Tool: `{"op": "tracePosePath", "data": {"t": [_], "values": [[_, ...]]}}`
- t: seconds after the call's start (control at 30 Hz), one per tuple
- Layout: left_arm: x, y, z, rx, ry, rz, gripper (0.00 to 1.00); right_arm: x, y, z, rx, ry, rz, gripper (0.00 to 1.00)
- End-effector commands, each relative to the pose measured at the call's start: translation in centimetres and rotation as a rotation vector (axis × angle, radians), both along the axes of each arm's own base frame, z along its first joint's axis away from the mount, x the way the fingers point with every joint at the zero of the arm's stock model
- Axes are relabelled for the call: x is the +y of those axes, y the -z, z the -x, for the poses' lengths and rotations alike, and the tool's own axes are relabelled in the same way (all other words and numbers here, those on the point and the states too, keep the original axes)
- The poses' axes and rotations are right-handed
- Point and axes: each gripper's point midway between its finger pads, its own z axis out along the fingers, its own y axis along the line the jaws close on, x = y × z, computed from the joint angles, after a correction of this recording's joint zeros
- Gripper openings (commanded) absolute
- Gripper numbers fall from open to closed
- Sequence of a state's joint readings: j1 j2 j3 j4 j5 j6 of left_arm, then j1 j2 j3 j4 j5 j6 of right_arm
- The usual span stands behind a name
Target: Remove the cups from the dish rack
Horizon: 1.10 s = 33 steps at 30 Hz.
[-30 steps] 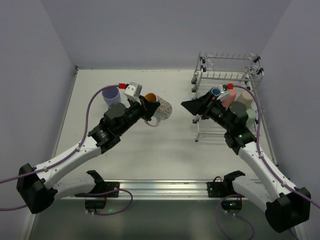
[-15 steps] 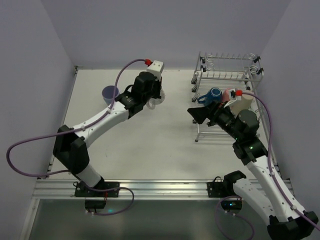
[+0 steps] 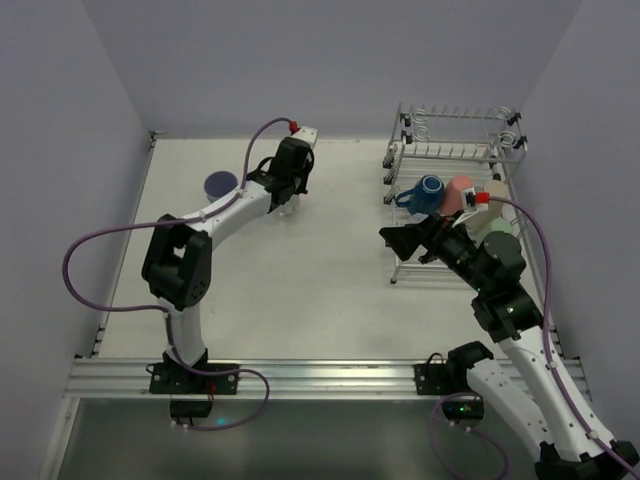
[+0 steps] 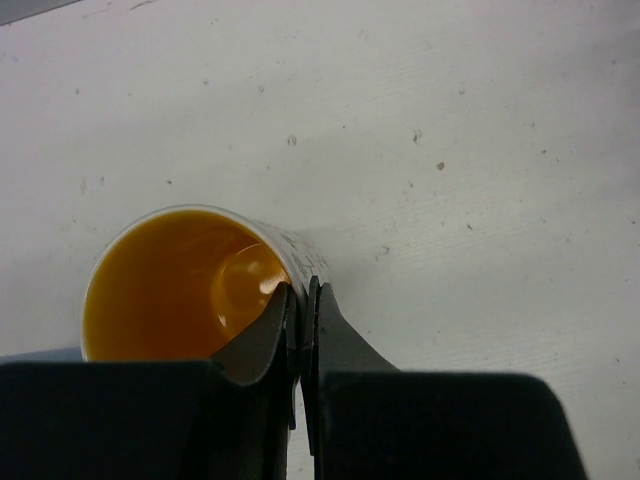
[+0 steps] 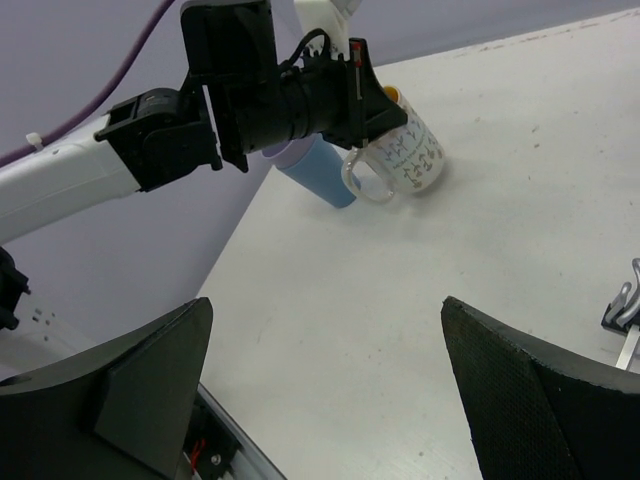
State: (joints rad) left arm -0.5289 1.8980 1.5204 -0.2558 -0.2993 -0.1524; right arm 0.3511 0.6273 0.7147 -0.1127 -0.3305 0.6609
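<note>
My left gripper [image 3: 287, 196] is shut on the rim of the orange-inside white mug [image 4: 170, 290], one finger inside and one outside. In the right wrist view the mug [image 5: 410, 150] hangs tilted, low over the table, beside the lavender tumbler [image 5: 315, 170], which stands at the far left [image 3: 221, 183]. My right gripper [image 3: 400, 240] is open and empty [image 5: 325, 305], left of the dish rack [image 3: 450, 120]. A dark-blue mug [image 3: 430, 190] and a pink cup [image 3: 461, 193] sit on the rack's lower tier. A beige cup [image 3: 497, 190] shows behind my right arm.
The left arm [image 5: 150, 140] stretches across the far middle of the table. The rack's front wire feet [image 3: 405, 270] reach toward the table middle. Purple walls close in on both sides. A metal rail [image 3: 300, 375] runs along the near edge.
My left arm has swung to the far side, carrying the orange-inside mug to beside the lavender tumbler. My right gripper has moved a little to the right and toward the near edge, staying open.
</note>
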Motion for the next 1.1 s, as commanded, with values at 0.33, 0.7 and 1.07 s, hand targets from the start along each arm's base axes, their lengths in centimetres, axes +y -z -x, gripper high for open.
{"op": "tracePosePath", "data": {"t": [0.33,0.7,1.07], "values": [[1.8,-1.8,-3.5,-0.131,-0.034,-0.044,0.00,-1.2,2.8,-0.7,0.030,0.066,0.099,0.99],[2.0,-1.7,-2.8,-0.115,-0.040,-0.034,0.41,-4.9,4.6,-2.1,0.084,0.268,0.222,0.99],[-3.2,-19.0,2.6,-0.293,0.220,0.371,0.88,-8.9,8.3,-5.4,0.202,0.483,0.454,0.75]]}}
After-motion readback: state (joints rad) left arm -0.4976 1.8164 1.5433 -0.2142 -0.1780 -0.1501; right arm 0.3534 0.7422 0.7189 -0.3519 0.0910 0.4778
